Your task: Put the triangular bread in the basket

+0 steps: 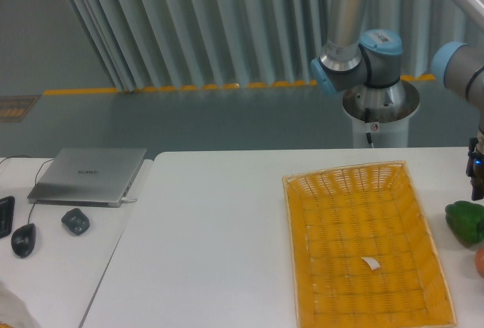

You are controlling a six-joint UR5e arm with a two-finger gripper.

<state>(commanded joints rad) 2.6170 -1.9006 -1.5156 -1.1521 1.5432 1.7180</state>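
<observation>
The yellow-orange wicker basket lies on the white table at the right, with only a small white tag inside it. At the frame's right edge an orange-brown sliver shows just below the green pepper. It may be the triangular bread, but most of it is cut off. The dark gripper hangs at the right edge, just above the pepper and to the right of the basket. Its fingers are cut off by the frame, so I cannot tell whether it is open or shut.
A green pepper lies right of the basket. On a second table at the left are a closed laptop, a mouse, a small dark object and a black device. The arm's base stands behind the table.
</observation>
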